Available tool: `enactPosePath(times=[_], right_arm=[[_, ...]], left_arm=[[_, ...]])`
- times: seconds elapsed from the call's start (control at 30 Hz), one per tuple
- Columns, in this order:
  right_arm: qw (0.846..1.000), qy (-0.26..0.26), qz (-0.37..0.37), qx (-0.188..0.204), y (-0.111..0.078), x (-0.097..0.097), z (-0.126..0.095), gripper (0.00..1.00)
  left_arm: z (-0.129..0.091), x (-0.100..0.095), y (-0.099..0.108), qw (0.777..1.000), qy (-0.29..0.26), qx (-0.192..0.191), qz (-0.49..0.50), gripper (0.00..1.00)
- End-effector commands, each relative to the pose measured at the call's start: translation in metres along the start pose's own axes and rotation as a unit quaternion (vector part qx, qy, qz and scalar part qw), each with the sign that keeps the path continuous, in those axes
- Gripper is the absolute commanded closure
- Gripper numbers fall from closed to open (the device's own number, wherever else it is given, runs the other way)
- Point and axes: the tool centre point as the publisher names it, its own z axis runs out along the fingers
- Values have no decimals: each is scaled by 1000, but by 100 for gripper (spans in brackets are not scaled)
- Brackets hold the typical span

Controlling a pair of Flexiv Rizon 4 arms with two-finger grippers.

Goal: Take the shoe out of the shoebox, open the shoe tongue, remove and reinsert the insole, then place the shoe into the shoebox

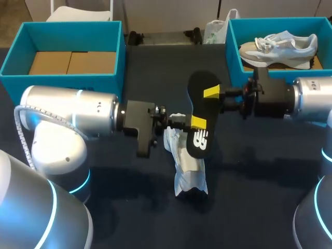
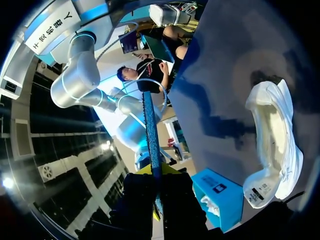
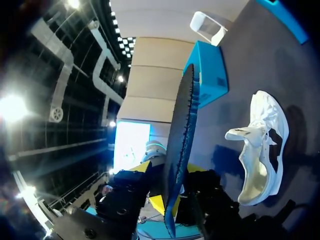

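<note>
Shoe stands upright on the dark table, at centre and outside both boxes, directly below the two grippers. Its opening is exposed in both wrist views. At far left, the left shoebox contains only brown cardboard. The left gripper comes in from the left side and its fingers are closed on the lower end of the black insole. In the left wrist view the insole runs edge-on straight out between the fingers of that gripper, with contact on both faces. The insole is held clear of the shoe, upright and slightly tilted, with its upper end towards the right arm. The right gripper is likewise clamped on the upper part. The right wrist view shows the insole edge-on between that gripper's yellow tips. Assessment: the insole has been removed and reinsertion is not yet done. The two-point hold probably keeps the flexible piece steady and aligned above the opening. At far right, the right shoebox contains a second shoe.
</note>
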Motion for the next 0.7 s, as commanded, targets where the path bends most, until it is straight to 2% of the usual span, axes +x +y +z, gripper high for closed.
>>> enactPosePath(times=[0.03,0.27,0.3,0.33,0.37,0.57,0.7], right_arm=[[1000,2,-2,-1,-2,1,-2,100],[1000,10,-1,0,-2,-3,-3,100],[1000,11,-1,0,-2,-3,-3,100],[1000,11,0,2,-2,-3,-3,100],[1000,11,2,4,-1,-4,-4,100],[1000,0,24,13,-1,-18,-14,100],[999,-12,37,18,-2,-27,-19,100]], left_arm=[[3,1,-3,1000,2,-2,-1,100],[3,4,-7,1000,7,7,-14,100],[3,5,-8,1000,9,7,-16,94],[2,5,-8,1000,15,12,-15,65],[2,5,-8,1000,18,15,-18,0],[-29,-2,-1,999,23,32,-28,0],[-46,-4,7,996,54,58,-33,0]])
